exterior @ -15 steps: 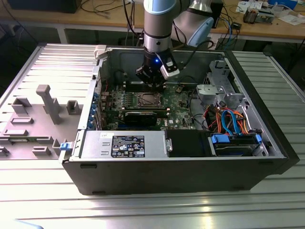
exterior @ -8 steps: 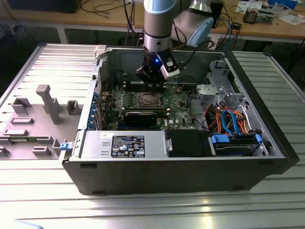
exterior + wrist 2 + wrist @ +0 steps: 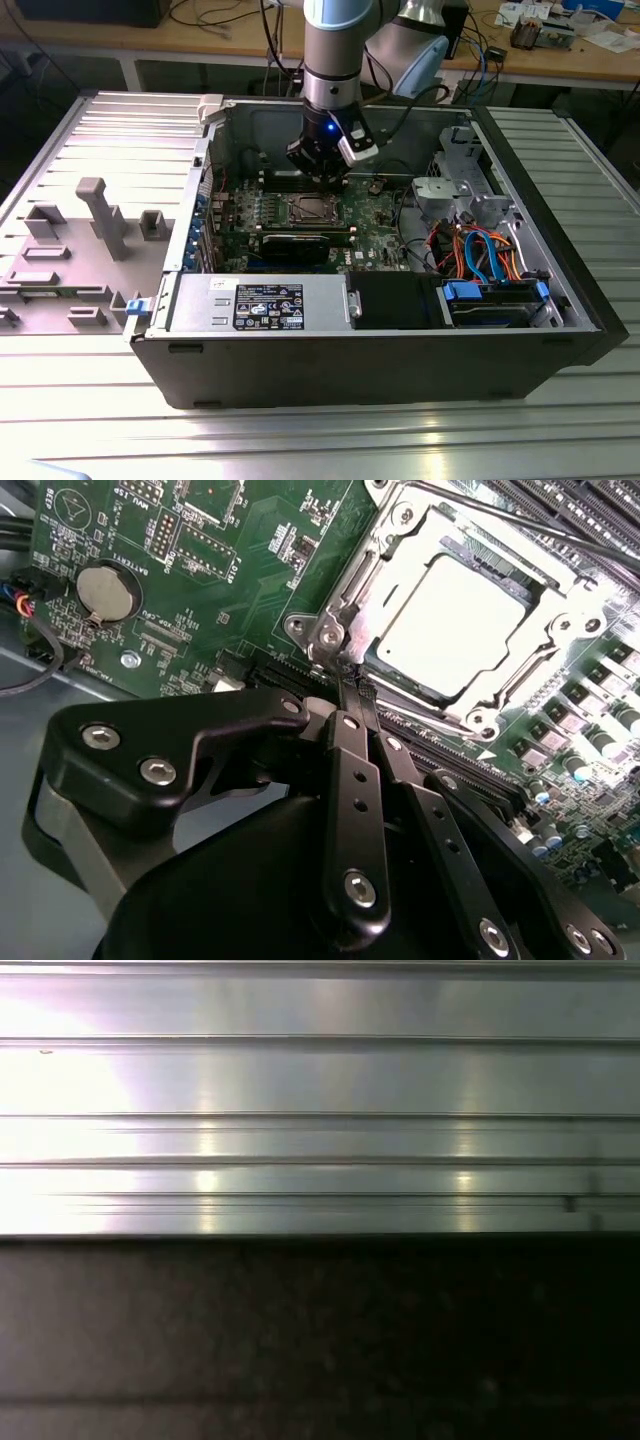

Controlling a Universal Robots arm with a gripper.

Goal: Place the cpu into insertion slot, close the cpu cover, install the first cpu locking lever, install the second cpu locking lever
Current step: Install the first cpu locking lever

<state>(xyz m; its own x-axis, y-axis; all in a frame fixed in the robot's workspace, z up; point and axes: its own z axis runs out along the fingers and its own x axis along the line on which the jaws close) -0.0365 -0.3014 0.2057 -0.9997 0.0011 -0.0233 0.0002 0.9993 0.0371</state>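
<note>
- Exterior view: my gripper (image 3: 320,180) hangs inside the open computer case (image 3: 560,300), in the upper middle of the frame, just above the insertion slot (image 3: 306,209) on the green motherboard (image 3: 375,225). The case also holds a silver power supply (image 3: 255,303) along its lower edge and a bundle of coloured cables (image 3: 480,250) at the frame's right. From here I cannot tell how the fingers stand.
- Second wrist view: the fingers (image 3: 352,770) are drawn narrow, tips together, gripping nothing I can make out, and they reach the lower-left corner of the socket. The cpu (image 3: 455,620) lies seated in the slot at upper right, and the cpu cover (image 3: 400,560) seems to lie down around it. I judge the levers are the step in hand; a thin lever (image 3: 520,525) crosses the top of the frame. The move calls for a careful hook at that corner.
- First wrist view: ribbed metal panel (image 3: 320,1080), dark below.
</note>
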